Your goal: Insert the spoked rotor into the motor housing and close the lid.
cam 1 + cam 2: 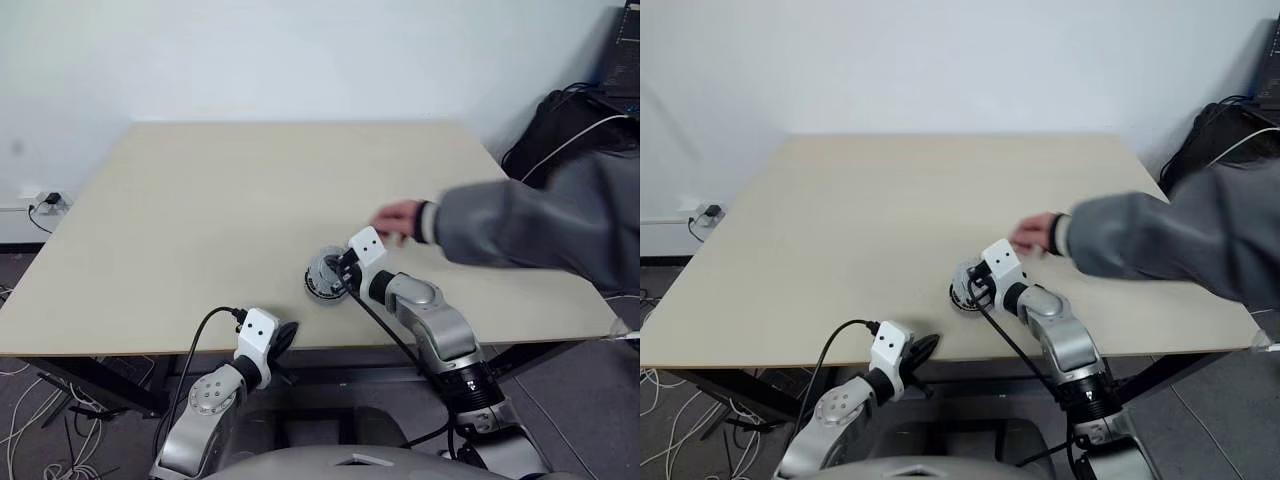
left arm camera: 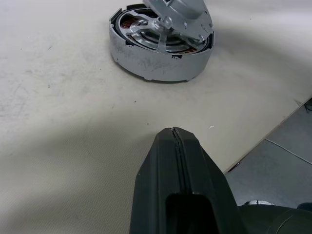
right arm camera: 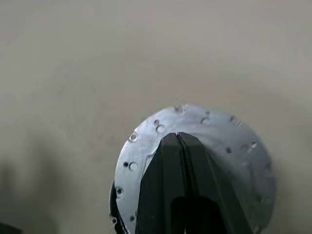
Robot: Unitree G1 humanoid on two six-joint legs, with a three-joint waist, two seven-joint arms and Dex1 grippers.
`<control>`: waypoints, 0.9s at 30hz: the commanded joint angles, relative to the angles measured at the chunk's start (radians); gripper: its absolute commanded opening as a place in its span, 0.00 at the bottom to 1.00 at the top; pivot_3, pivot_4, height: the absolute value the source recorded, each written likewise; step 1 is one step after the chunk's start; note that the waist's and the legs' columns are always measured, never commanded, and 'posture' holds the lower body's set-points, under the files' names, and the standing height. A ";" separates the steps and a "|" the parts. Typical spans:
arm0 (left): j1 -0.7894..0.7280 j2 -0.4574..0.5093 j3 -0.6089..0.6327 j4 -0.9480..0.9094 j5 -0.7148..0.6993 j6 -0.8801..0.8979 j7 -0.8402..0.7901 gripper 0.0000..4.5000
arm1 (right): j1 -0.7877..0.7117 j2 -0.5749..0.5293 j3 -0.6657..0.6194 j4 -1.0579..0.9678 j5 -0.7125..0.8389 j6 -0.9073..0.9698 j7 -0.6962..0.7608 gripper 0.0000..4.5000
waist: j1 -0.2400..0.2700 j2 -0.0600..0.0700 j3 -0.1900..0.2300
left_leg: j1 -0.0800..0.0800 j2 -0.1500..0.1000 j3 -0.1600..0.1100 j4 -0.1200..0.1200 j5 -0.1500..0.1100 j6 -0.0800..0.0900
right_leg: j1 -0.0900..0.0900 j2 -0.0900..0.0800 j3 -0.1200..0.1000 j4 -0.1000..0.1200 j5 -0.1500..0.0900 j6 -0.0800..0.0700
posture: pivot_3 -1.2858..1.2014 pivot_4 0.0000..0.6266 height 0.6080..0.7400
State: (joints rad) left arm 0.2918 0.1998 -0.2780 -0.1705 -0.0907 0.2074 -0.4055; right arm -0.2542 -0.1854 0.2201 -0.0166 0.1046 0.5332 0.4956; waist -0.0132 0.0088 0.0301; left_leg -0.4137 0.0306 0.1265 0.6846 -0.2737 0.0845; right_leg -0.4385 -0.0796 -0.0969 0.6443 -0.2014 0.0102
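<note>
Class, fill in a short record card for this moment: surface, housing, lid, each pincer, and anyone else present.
surface: tan table
housing: on table near front edge, copper windings visible
lid: tilted on the housing, not seated
right pincer: shut, tips at the lid
left pincer: shut, holding nothing, short of the housing
person: hand over table just behind the housing, grey sleeve
</note>
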 commanded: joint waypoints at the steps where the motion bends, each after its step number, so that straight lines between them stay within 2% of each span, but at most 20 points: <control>1: -0.008 -0.001 0.008 -0.017 -0.005 -0.030 -0.003 0.00 | -0.034 0.013 -0.010 -0.020 0.018 -0.022 0.005 0.01 | 0.000 0.000 0.000 | 0.000 0.000 0.000 0.000 0.000 0.000 | 0.000 0.000 0.000 0.000 0.000 0.000 | 0.52 0.00 1.00; 7: -0.005 -0.005 0.006 -0.020 -0.003 -0.029 0.003 0.00 | -0.041 0.012 -0.011 -0.018 0.025 -0.019 0.024 0.01 | 0.000 0.000 0.000 | 0.000 0.000 0.000 0.000 0.000 0.000 | 0.000 0.000 0.000 0.000 0.000 0.000 | 0.52 0.00 1.00; 17: -0.007 -0.006 0.001 -0.038 -0.003 -0.016 0.007 0.00 | -0.010 -0.047 0.021 -0.111 0.115 0.022 0.175 0.01 | 0.001 0.000 0.000 | 0.000 0.000 0.000 0.000 0.000 0.000 | 0.001 0.000 0.000 0.000 0.000 0.000 | 0.52 0.00 1.00; 27: -0.011 -0.005 -0.005 -0.080 -0.004 0.019 0.011 0.00 | -0.007 -0.066 0.037 -0.127 0.133 0.039 0.188 0.01 | 0.001 0.000 0.000 | 0.000 0.000 0.000 0.001 0.000 0.000 | 0.000 0.000 0.000 0.000 0.000 0.000 | 0.52 0.00 1.00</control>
State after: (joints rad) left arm 0.2937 0.1985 -0.2785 -0.1936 -0.0907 0.2243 -0.3945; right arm -0.2517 -0.2498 0.2680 -0.0929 0.2217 0.5768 0.6774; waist -0.0119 0.0087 0.0301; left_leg -0.4135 0.0306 0.1263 0.6851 -0.2739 0.0850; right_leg -0.4380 -0.0800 -0.0970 0.6442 -0.2013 0.0105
